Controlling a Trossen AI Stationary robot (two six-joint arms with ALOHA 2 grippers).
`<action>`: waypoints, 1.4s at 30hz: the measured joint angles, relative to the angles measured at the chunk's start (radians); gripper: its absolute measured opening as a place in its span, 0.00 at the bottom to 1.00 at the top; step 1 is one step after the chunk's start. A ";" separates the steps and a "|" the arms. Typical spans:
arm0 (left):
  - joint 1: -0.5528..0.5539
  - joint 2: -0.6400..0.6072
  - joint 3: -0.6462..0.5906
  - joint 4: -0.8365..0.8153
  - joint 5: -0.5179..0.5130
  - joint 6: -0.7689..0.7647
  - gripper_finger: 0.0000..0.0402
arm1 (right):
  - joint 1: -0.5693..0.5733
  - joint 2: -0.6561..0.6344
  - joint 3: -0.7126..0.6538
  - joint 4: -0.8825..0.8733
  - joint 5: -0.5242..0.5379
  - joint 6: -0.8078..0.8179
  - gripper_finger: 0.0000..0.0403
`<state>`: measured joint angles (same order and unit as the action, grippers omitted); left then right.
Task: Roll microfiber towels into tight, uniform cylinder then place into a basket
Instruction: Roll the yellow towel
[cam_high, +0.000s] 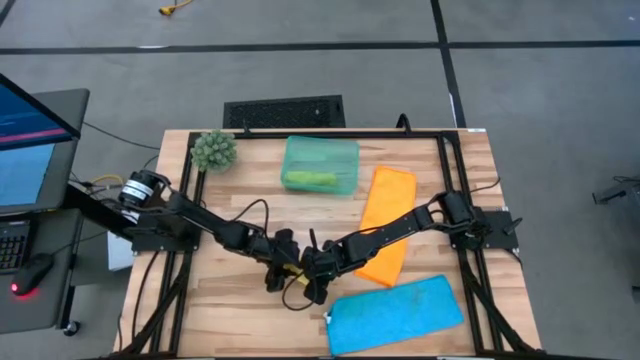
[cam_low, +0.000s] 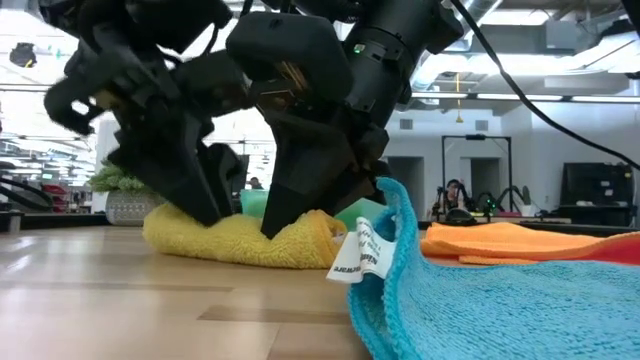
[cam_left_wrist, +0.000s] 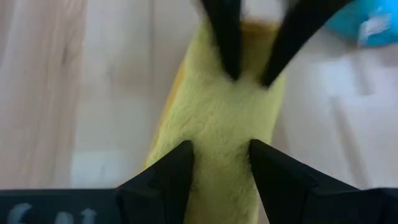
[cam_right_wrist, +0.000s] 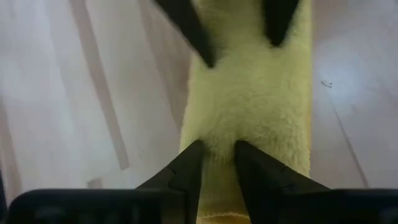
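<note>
The yellow microfiber towel (cam_low: 230, 243), rolled into a long bundle, lies on the wooden table near its front middle. Both grippers stand on it from above, my left gripper (cam_left_wrist: 221, 158) toward the roll's left end and my right gripper (cam_right_wrist: 217, 158) toward its right end. In the high view the two hands hide most of it. The teal basket (cam_high: 320, 165) stands at the far middle with a green roll (cam_high: 310, 180) inside. The orange towel (cam_high: 385, 225) lies flat at the right. The blue towel (cam_high: 395, 312) lies flat at the near right. My left gripper has the top of the yellow roll (cam_left_wrist: 219, 134) between its two fingers, which slant down from the table's left and lie across the roll. The roll is wider than the gap and rests on the table. My right gripper pinches a narrow ridge of the roll's top (cam_right_wrist: 217, 134) between its two fingers, slanting down from the right, across the roll. The roll stays on the table.
A spiky green plant ball (cam_high: 214, 150) sits at the far left corner. The blue towel's raised corner with a white label (cam_low: 365, 250) stands close to the roll's right end. A black frame (cam_high: 320, 133) rims the table. Bare wood (cam_high: 220, 310) shows at the near left.
</note>
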<state>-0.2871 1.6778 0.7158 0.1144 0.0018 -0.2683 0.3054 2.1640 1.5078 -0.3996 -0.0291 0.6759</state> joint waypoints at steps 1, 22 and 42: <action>0.005 0.004 -0.001 -0.004 -0.004 -0.003 0.39 | 0.000 -0.003 0.000 -0.002 -0.006 -0.013 0.31; 0.008 0.010 0.000 0.001 0.011 -0.042 0.39 | 0.111 -0.303 0.000 -0.269 0.237 -0.072 0.29; 0.008 0.010 -0.001 0.006 0.013 -0.094 0.39 | 0.197 -0.314 -0.293 0.041 0.208 0.182 0.29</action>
<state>-0.2787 1.6878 0.7151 0.1200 0.0151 -0.3621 0.5021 1.8502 1.2144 -0.3591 0.1790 0.8576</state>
